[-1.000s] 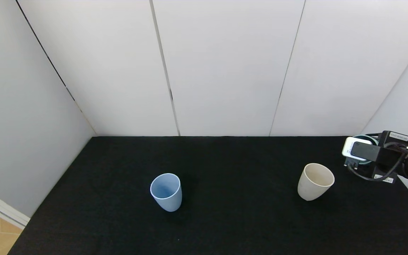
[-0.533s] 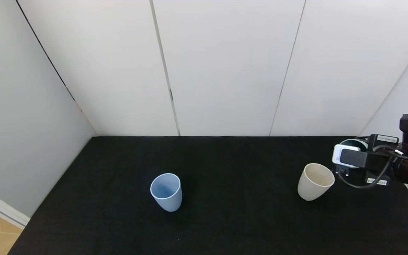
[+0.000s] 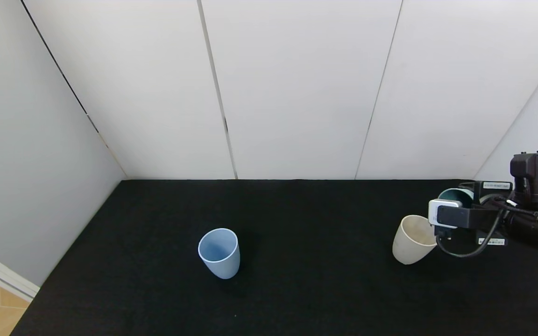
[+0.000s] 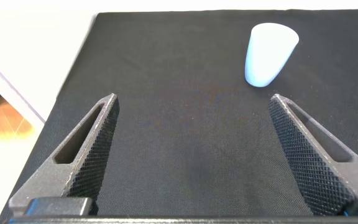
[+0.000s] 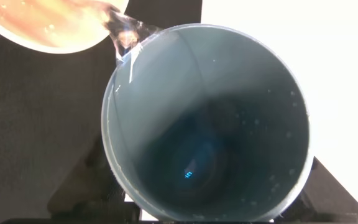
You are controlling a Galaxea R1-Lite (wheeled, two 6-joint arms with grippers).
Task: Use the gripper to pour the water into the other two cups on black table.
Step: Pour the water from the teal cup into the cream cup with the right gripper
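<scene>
Teal cup [image 5: 207, 121] was held tipped by right gripper [image 3: 472, 217] near right edge of black table [image 3: 297, 280], pinched tight, lip just over cream cup [image 3: 411, 239]. Water [image 5: 126, 34] was seen spilling off rim into it, so first pour judged underway. Light blue cup [image 3: 219, 252] was left standing mid-table toward front, not yet visited. Left gripper [image 4: 191, 155] was parked near left front, spread wide. Next move probably called for levelling before carrying left

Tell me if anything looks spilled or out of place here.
Nothing stands out. The right claw tilts the teal cup, and water runs off its lip into the cream cup. No puddle shows on the black table; the blue cup stands upright.
</scene>
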